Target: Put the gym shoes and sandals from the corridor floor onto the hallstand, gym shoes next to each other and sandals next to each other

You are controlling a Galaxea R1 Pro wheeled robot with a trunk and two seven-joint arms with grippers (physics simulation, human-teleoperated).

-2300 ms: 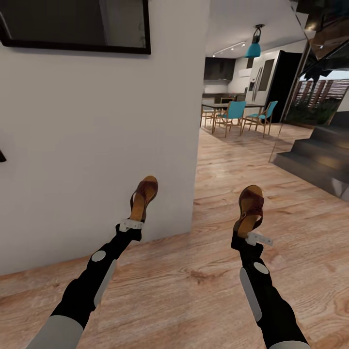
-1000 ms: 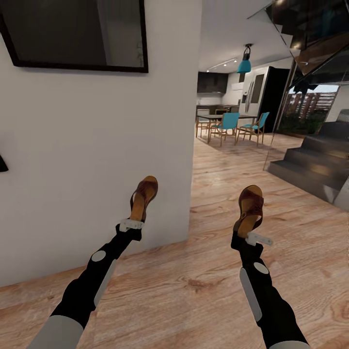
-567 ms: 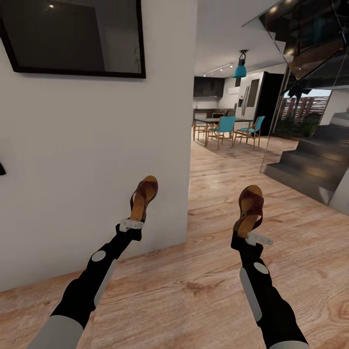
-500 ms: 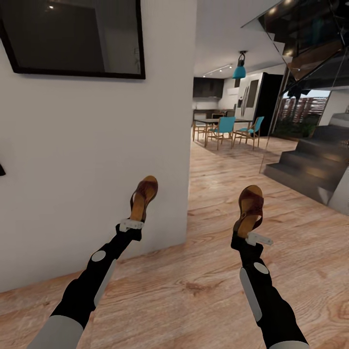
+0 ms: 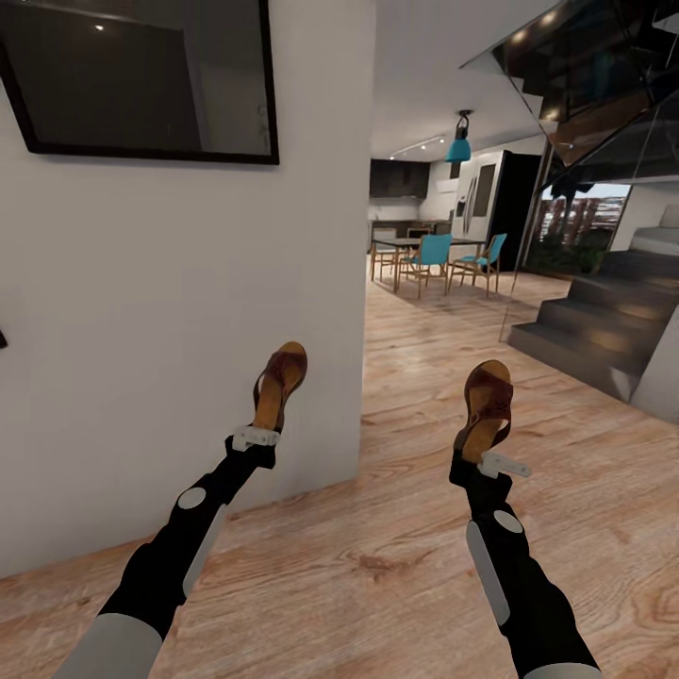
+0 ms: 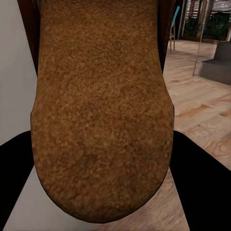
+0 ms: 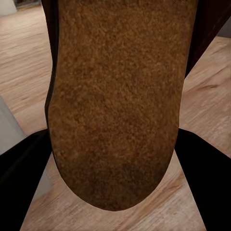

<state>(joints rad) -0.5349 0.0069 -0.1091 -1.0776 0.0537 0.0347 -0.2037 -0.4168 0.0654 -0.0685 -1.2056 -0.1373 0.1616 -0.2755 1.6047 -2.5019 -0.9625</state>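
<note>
**Operator:** Left gripper (image 5: 256,438) is clamped on the heel end of one sandal (image 5: 278,385); right gripper (image 5: 498,462) is clamped on the heel end of the other sandal (image 5: 487,407). I carry both clear of the corridor floor (image 5: 424,556), toes pointing up and away from me, soles toward the wrist cameras. In the left wrist view the tan sole (image 6: 101,110) sits between the dark fingers (image 6: 202,187); the right wrist view gives the matching picture, sole (image 7: 120,101) between fingers (image 7: 204,178).

**Second:** Handling characteristics?

**Operator:** I judge each sandal light, with a fairly stiff sole and soft straps. The sole looks grainy, so slip risk seems low. I rate the heel hold as adequate for transport, but the long toe end can swing, so I would set it down slowly and flat. Gripping the straps would be less secure, in my estimate.

**Second:** Any markings or writing?

**Operator:** None legible on the sandals or grippers. No brand stamp is visible on either sole.

**Second:** Surroundings?

**Operator:** White wall (image 5: 141,330) with a dark framed panel (image 5: 132,80) stands ahead on the left. Teal chairs (image 5: 434,255) at a dining table and dark stairs (image 5: 594,330) lie further off.
</note>
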